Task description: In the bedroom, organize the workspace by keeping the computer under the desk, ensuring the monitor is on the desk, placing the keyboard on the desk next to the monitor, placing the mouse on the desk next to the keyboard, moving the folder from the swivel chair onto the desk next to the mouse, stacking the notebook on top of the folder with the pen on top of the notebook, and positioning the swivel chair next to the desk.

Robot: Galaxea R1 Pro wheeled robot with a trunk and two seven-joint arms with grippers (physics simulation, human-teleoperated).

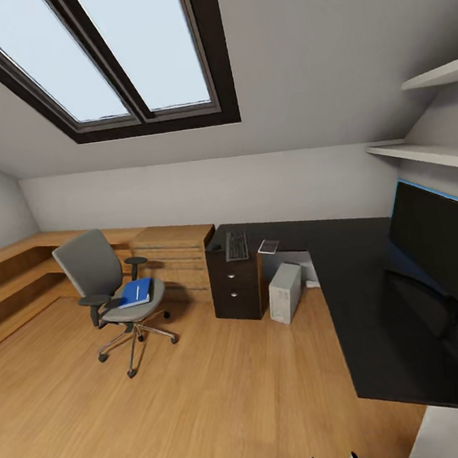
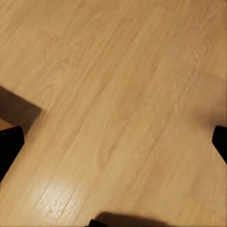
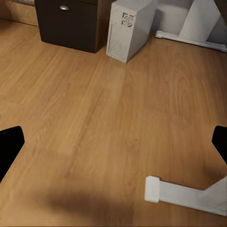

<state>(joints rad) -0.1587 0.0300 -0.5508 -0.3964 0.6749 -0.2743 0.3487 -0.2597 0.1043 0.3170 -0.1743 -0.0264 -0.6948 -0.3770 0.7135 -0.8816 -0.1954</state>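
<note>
Left claw (image 2: 113, 142): our two dark fingertips sit wide apart at the edges of the left wrist view, nothing between them, over bare plank.
Right claw (image 3: 113, 142): we see the same wide spread, black blunt tips, nothing gripped, hanging above the floor.
Floor (image 3: 94, 123): warm light wood planks with fine grain and a soft sheen.
Desk leg (image 3: 189, 194): a white flat foot lies on the planks just beside our right claw; a second white foot (image 3: 189, 40) stands farther off.
Computer (image 1: 285, 292): a boxy pale grey-white tower, upright on the floor under the far arm of the desk, just right of the drawers; in the right wrist view (image 3: 126, 29) its face shows a square vent.
Desk (image 1: 352, 300): L-shaped glossy black top running along our right and across the far wall.
Drawers (image 1: 236, 285): a dark block with round silver knobs under the desk's far left end.
Monitor (image 1: 446, 245): wide, flat, black-faced, on a black stand, on the near right stretch of the desk.
Keyboard (image 1: 236, 245): slim, black, lying on the far left end above the drawers.
Notebook (image 1: 268, 246): a small thin grey rectangle just right of the keyboard.
Swivel chair (image 1: 107, 287): grey padded seat and back, black armrests, chrome star base, well left of the desk.
Folder (image 1: 136, 292): flat bright blue rectangle on the seat.
Cabinet (image 1: 175, 257): light wood, between chair and drawers.
</note>
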